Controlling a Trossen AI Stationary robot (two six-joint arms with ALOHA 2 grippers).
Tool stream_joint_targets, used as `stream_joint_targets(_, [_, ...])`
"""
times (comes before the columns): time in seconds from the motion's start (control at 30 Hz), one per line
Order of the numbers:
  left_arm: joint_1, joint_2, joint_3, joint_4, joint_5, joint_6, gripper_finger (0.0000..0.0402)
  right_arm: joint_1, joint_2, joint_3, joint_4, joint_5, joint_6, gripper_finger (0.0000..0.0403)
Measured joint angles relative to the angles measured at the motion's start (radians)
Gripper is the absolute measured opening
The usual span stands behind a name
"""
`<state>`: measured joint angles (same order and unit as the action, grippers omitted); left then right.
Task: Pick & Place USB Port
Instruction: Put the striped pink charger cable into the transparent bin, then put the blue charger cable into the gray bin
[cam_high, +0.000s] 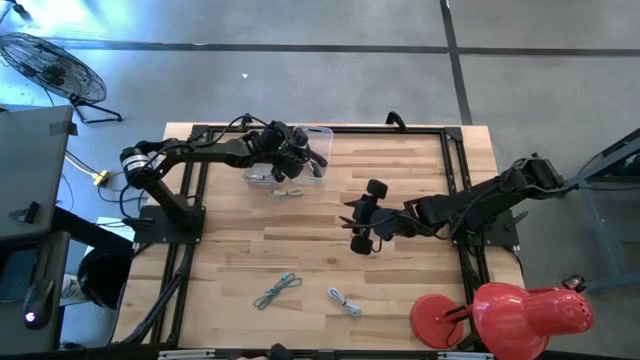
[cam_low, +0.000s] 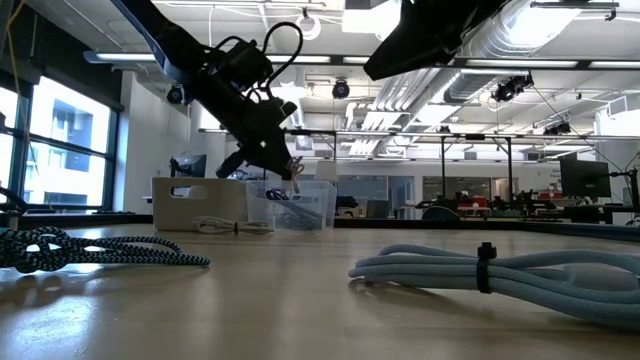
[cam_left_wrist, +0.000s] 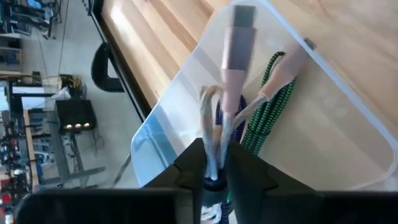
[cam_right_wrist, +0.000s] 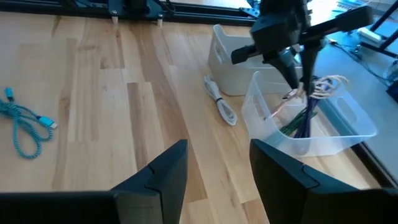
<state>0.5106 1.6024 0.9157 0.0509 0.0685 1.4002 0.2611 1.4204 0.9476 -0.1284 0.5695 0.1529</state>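
- Bin (cam_high: 318, 135) first: clear plastic, at the far edge of your table (cam_high: 300, 240).
- Left gripper (cam_left_wrist: 216, 163) hangs just above that bin, fingers narrow, pinching a pale pink cable (cam_left_wrist: 233, 68) whose plug dangles over cables already inside.
- A white cable (cam_high: 288, 191) lies just beside the bin.
- Right gripper (cam_right_wrist: 217, 165) waits well to the bin's right, jaws apart, holding nothing.

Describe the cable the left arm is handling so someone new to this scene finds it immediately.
Start at the clear plastic bin at the table's far edge, beside an opaque white box. The left end effector hangs over it, pinching a pinkish cable that dangles into the bin. Unlike the green braided cable already inside, it is pale, smooth and ends in a grey USB plug.
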Motion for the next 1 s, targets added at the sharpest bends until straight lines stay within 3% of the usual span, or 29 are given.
stream_joint_targets(0.13, [0.0, 0.0, 0.0, 0.006, 0.0, -0.044, 0.0077, 0.0, 0.0, -0.02, 0.009, -0.017, 0.0, 0.0165])
stream_joint_targets(0.47, [-0.001, -0.001, 0.0, 0.009, 0.016, -0.051, 0.0082, 0.0, 0.0, -0.067, 0.044, -0.017, 0.003, 0.0165])
stream_joint_targets(0.6, [-0.019, -0.033, 0.01, -0.001, 0.004, -0.123, 0.0082, 0.0, 0.0, -0.067, 0.047, -0.027, 0.004, 0.0165])
stream_joint_targets(0.8, [-0.138, -0.165, 0.065, -0.001, 0.03, -0.209, 0.0083, 0.003, 0.0, -0.068, 0.139, -0.036, -0.035, 0.0165])
stream_joint_targets(1.0, [-0.308, -0.351, 0.096, -0.095, 0.016, -0.232, 0.0083, 0.009, 0.0, -0.067, 0.185, -0.138, -0.059, 0.0171])
